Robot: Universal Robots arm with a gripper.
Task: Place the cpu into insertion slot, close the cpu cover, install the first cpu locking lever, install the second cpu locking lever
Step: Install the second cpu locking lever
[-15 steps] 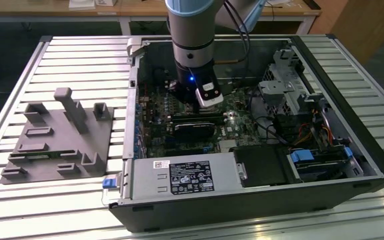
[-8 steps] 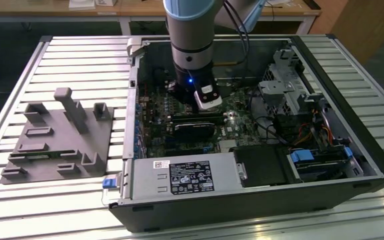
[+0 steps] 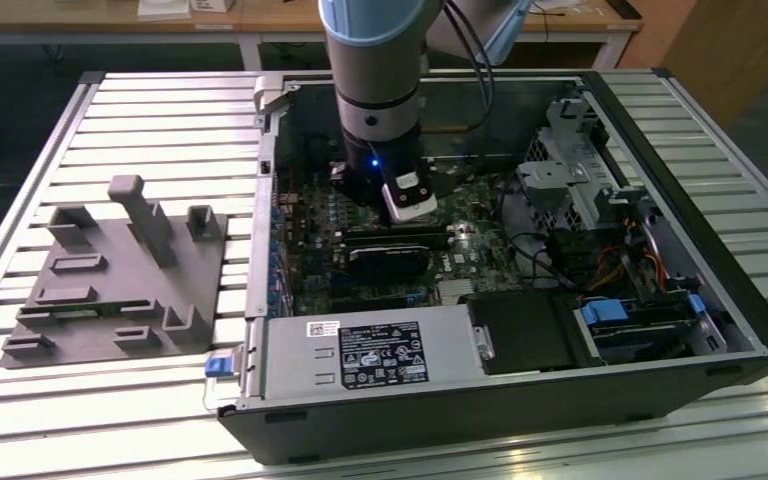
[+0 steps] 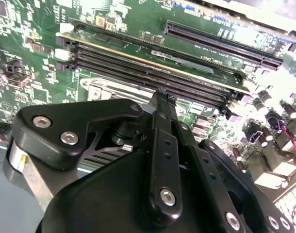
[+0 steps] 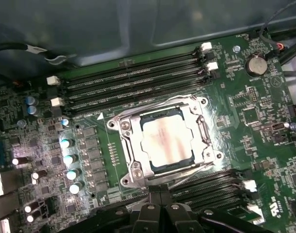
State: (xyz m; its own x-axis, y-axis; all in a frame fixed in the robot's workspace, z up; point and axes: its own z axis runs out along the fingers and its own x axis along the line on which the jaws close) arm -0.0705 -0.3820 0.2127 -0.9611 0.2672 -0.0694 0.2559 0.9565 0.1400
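The arm (image 3: pixel 373 90) reaches straight down into the open computer case (image 3: pixel 651 130), which lies on its side on a slatted metal table (image 3: pixel 157 110). Its gripper (image 3: pixel 391 200) hangs low over the green motherboard (image 3: pixel 471 255), in the middle of the case.

In the first wrist view the cpu (image 5: pixel 166 141) already sits in the insertion slot (image 5: pixel 202 127), silver top facing up. It lies flat and square with the rows of long black memory slots (image 5: pixel 133 82), so its edges run parallel to them. The cpu cover (image 5: pixel 131 145) is down around the chip, its cut-out framing the metal top. A thin wire lever (image 5: pixel 199 170) runs along the socket edge nearest the gripper; I cannot tell whether it is latched.

The gripper's fingers (image 5: pixel 160 194) look pressed together, tips just short of that socket edge, holding nothing. In the second wrist view the same closed fingers (image 4: pixel 162 145) point toward the memory slots (image 4: pixel 153 68).

On the exterior view's left a grey moulded fixture (image 3: pixel 117 275) rests on the table, close beside the case.
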